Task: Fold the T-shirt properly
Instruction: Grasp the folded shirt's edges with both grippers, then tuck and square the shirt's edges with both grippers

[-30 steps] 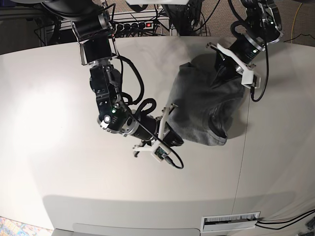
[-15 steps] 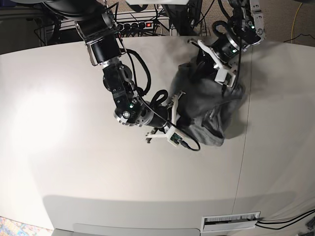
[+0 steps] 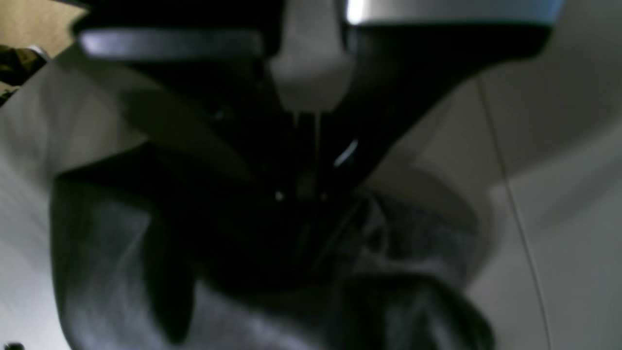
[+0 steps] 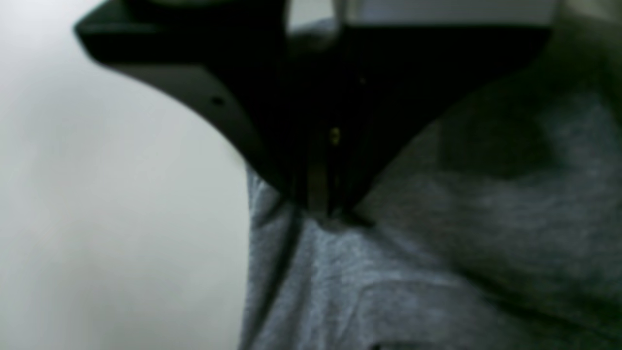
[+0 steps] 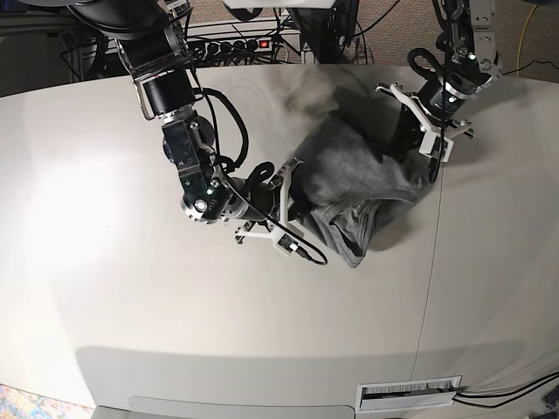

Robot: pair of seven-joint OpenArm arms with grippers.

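The grey T-shirt (image 5: 354, 179) lies bunched and creased on the white table (image 5: 131, 288), right of centre. My right gripper (image 5: 300, 212), on the arm at the base view's left, is shut on the T-shirt's near-left edge. In the right wrist view its dark fingers (image 4: 272, 160) pinch a fold of grey cloth (image 4: 388, 272). My left gripper (image 5: 407, 144), on the arm at the base view's right, is shut but empty, above the T-shirt's far-right part. In the left wrist view the closed fingertips (image 3: 340, 175) are above dark, blurred cloth (image 3: 388, 243).
A seam (image 5: 434, 262) runs down the table's right side, just right of the T-shirt. A power strip and cables (image 5: 249, 44) sit behind the far edge. A white slotted label (image 5: 409, 393) is at the front edge.
Both grippers stayed shut while the arms swung. The left arm went inward, then back out to the right. The cloth is now bunched tighter, its lower tip shifted left.
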